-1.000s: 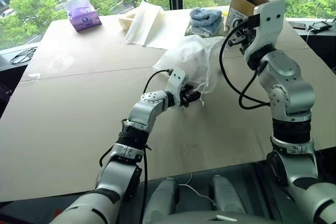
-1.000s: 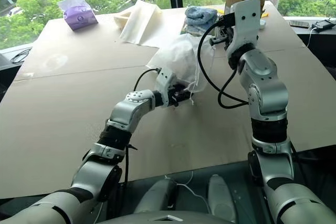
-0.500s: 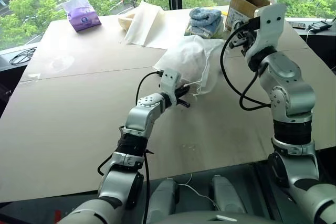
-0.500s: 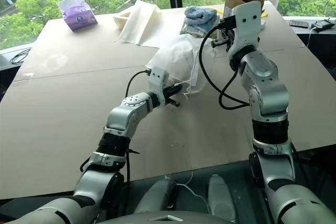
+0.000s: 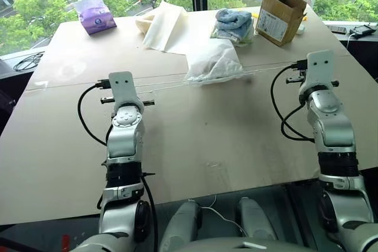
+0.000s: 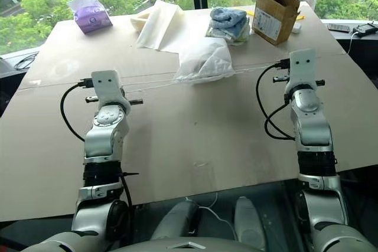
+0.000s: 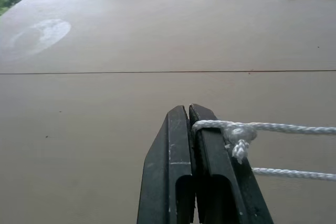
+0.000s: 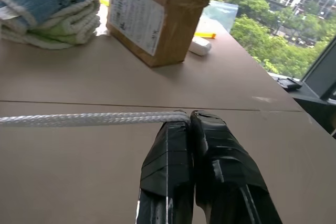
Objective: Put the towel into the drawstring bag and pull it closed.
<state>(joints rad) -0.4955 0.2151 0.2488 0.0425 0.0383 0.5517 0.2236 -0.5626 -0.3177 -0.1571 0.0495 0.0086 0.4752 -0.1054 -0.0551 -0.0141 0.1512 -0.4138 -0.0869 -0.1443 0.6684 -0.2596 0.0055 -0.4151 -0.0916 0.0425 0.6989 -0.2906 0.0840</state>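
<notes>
Now the drawstring bag [image 5: 212, 63] lies bunched on the table [image 5: 195, 146] midway between the two arms, with its cords running out in one nearly straight line to either side. The left gripper [image 7: 190, 113] is clamped shut on a knotted cord [image 7: 239, 132], and the right gripper [image 8: 190, 118] is pinched tight on the other cord [image 8: 89, 118]. Neither arm is clearly nearer. The towel cannot be made out, presumably inside. Any further tightening would mean drawing outward along that line.

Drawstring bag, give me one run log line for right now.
drawstring bag: cinched, on table | left end effector: shut on cord | right end effector: shut on other cord | cords taut, pulled opposite ways
</notes>
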